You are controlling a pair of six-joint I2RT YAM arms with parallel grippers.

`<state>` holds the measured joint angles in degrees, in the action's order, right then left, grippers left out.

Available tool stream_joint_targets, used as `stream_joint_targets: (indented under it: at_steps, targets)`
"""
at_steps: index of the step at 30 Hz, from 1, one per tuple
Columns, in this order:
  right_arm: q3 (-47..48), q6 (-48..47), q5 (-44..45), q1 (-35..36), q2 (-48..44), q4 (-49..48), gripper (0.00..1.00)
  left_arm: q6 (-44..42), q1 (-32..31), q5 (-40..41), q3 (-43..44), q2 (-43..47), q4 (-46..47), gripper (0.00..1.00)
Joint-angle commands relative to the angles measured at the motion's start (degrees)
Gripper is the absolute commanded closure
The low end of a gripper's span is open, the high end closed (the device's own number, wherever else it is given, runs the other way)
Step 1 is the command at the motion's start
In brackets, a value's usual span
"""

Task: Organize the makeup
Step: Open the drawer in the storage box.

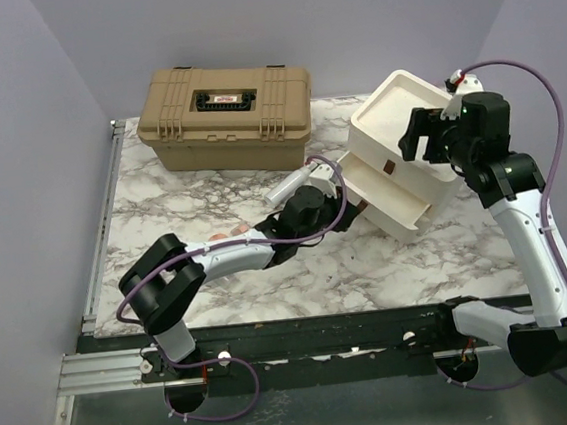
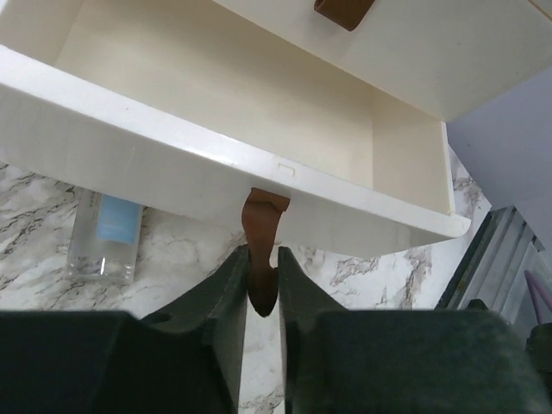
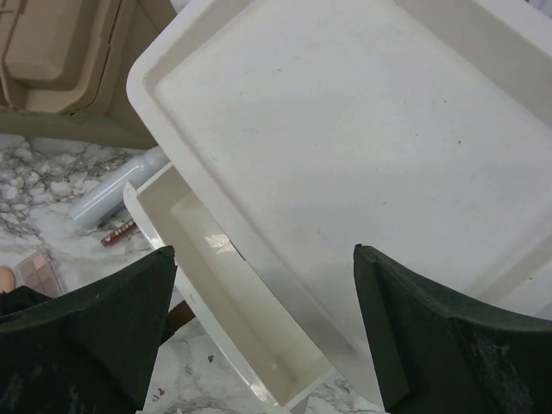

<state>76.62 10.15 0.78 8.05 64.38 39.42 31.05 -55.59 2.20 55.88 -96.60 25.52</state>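
Note:
The makeup lies on the marble left of the white drawer box. It includes a pale lavender tube, a slim red stick and a small pink palette. A clear tube with a light-blue label lies under the drawer's front. The lower drawer is pulled out and looks empty. My left gripper is shut on the drawer's brown pull tab. My right gripper hangs open above the box's top tray, holding nothing.
A big tan latched case stands at the back left. The white box is tilted at the right, with a second brown tab on the drawer above. A metal rail borders the table on the left.

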Motion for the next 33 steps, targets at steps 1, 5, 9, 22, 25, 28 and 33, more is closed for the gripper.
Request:
stream_joint_targets:
  at_steps: [1, 5, 9, 22, 25, 28, 33]
  targets:
    - [-1.8, -2.9, -1.4, 0.2, -1.0, -1.4, 0.1, 1.2, -0.3, -0.4, 2.6, -0.8, -0.2, 0.69]
    - [-3.2, -3.8, -1.8, 0.2, -1.8, -2.6, 0.11, 1.0, -0.4, 0.4, 1.8, 0.5, -0.5, 0.6]
    - [-8.4, -5.8, -1.3, 0.2, -4.9, -8.3, 0.14, 0.9, -0.3, 1.8, -0.3, 2.3, -0.6, 0.49]
    - [-18.0, -18.1, -3.3, 0.3, -8.8, -18.5, 0.16, 3.0, 0.2, -0.5, 3.2, -2.5, -4.8, 0.41]
    - [-19.6, -20.5, 1.1, 0.5, -9.5, -19.3, 0.16, 3.1, 0.2, -0.3, 3.0, -2.2, -4.9, 0.41]
    - [-22.2, -22.3, 6.8, 0.5, -10.5, -20.6, 0.14, 3.0, 0.4, 0.5, 2.7, -1.2, -5.3, 0.41]
    - [-23.8, -21.9, 11.3, 0.4, -11.5, -21.7, 0.13, 3.4, 0.8, 0.3, 2.8, 1.2, -5.5, 0.4]
